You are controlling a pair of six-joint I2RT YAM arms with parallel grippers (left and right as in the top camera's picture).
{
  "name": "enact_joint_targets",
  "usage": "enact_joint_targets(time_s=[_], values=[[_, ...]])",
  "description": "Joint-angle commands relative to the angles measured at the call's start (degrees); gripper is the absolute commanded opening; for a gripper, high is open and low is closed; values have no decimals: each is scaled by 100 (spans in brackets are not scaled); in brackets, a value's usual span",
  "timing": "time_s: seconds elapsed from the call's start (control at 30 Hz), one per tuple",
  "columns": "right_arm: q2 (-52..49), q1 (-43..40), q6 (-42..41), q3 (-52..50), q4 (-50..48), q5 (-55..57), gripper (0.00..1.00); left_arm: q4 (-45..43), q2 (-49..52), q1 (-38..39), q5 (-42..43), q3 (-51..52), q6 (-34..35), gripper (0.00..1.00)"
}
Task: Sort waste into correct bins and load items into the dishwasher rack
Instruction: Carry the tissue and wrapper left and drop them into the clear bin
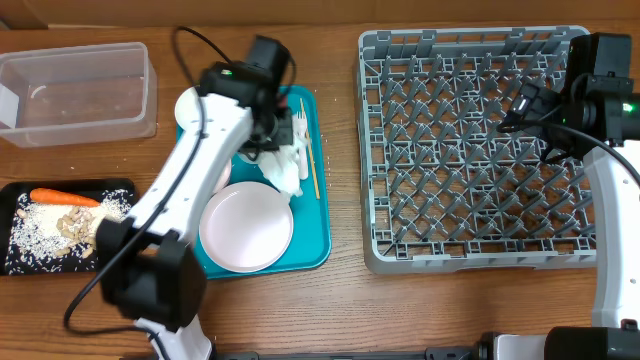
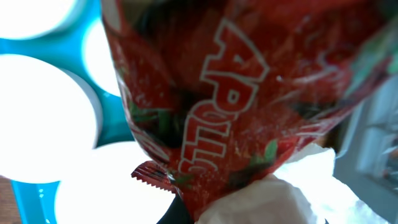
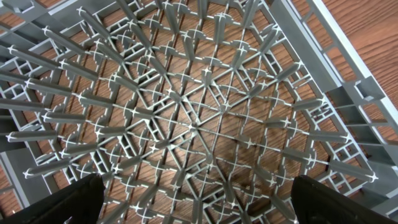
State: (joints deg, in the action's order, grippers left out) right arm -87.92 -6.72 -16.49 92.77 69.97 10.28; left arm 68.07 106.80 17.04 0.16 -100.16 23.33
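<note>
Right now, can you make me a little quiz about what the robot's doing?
1. True or false: the grey rack has dishes in it.
2. What is the left gripper shut on?
3. Fill in: the carrot lies in the ____ tray.
Key: 1 false. 2 the red wrapper. 3 black, the black tray.

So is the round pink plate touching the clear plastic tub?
Apart. Overhead, the round pale-pink plate sits on the flat teal tray, with wooden table between that and the clear plastic tub.
</note>
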Motion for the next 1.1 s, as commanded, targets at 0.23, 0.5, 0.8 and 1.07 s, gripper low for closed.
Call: enact_joint_targets(time_s=[0.23, 0.5, 0.8, 1.07], values=[[2, -11, -4, 17, -22, -11, 100, -855, -610, -1670, 706, -262, -249, 4], [2, -11, -4, 17, -22, -11, 100, -2675, -479, -3049, 599, -260, -55, 4], [2, -11, -4, 17, -22, -11, 100, -3799, 393, -4030, 42, -260, -105, 4], [2, -11, -4, 17, -24, -11, 100, -4325, 999, -4481, -120, -260, -111, 46]])
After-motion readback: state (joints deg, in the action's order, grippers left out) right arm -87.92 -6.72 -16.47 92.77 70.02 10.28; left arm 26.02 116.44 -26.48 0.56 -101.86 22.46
